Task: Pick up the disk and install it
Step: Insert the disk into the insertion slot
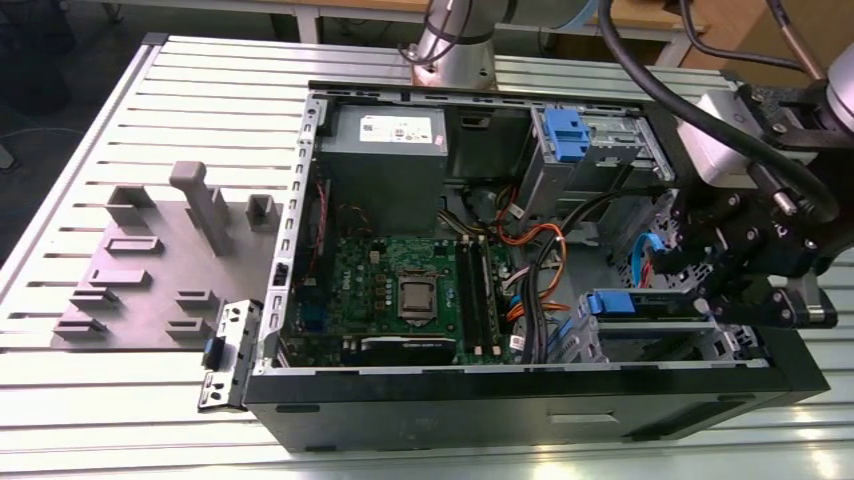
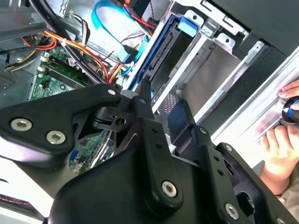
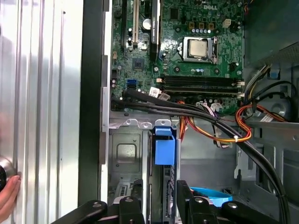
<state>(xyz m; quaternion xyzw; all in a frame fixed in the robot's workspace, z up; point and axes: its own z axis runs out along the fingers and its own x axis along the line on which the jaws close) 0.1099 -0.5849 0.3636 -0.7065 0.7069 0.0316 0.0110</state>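
The disk sits on its edge in a slot of the metal cage. The cage is in the near corner of the open computer case, on the exterior view's right. In both wrist views the blue tab of the disk pokes out of the slot. The claw hangs right over the other end, very close to it. I cannot tell if it is squeezing the disk or has let go.

What could go wrong, I think:
- The disk could go in crooked and get stuck, because the slot is tight and the blue rails must slide straight.
- The claw could bump the thin metal walls of the cage, as they are just beside it.
- The orange and red wires and a thin blue cable run near the cage. One could get pinched or pulled.
- A person's hand rests on the surface just outside the case, near the arm. It holds a small round thing. The arm could knock it.

Other things around: a green board lies flat in the middle of the case. A grey box with a white sticker is at the far side. A bare blue bracket sits in the far bay on the exterior view's right. Out on the surface, on the exterior view's left, is a grey block with posts. It is well apart from the claw and not in the way.
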